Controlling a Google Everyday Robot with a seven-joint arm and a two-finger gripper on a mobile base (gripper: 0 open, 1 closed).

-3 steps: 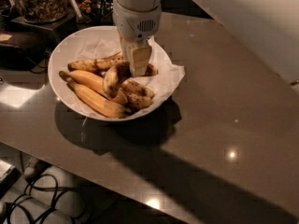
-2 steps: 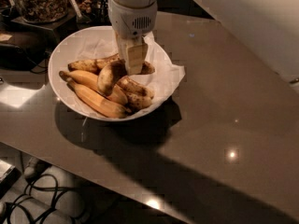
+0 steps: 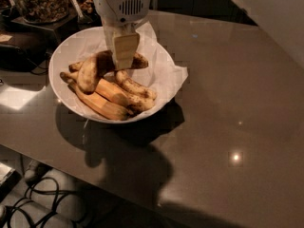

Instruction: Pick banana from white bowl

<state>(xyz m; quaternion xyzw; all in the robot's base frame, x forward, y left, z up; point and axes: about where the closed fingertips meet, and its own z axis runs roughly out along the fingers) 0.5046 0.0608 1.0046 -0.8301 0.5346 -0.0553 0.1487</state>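
The white bowl (image 3: 64,56) stands on the dark table, lined with crinkled white paper, and holds several spotted yellow-brown bananas. My gripper (image 3: 124,56) reaches down from the top of the view into the back half of the bowl. Its beige fingers (image 3: 125,49) are shut on the dark middle of one banana (image 3: 91,72), which hangs tilted down to the left, raised a little over the others. Two more bananas (image 3: 107,101) lie side by side along the bowl's front. The far finger is hidden behind the near one.
The glossy dark table (image 3: 228,127) stretches to the right and front of the bowl. A clear jar of snacks (image 3: 40,1) and a dark box stand at the back left. Cables (image 3: 42,198) lie on the floor beyond the table's front-left edge.
My gripper has moved left and slightly up. The banana in its fingers has shifted left with it and tilted up off the pile.
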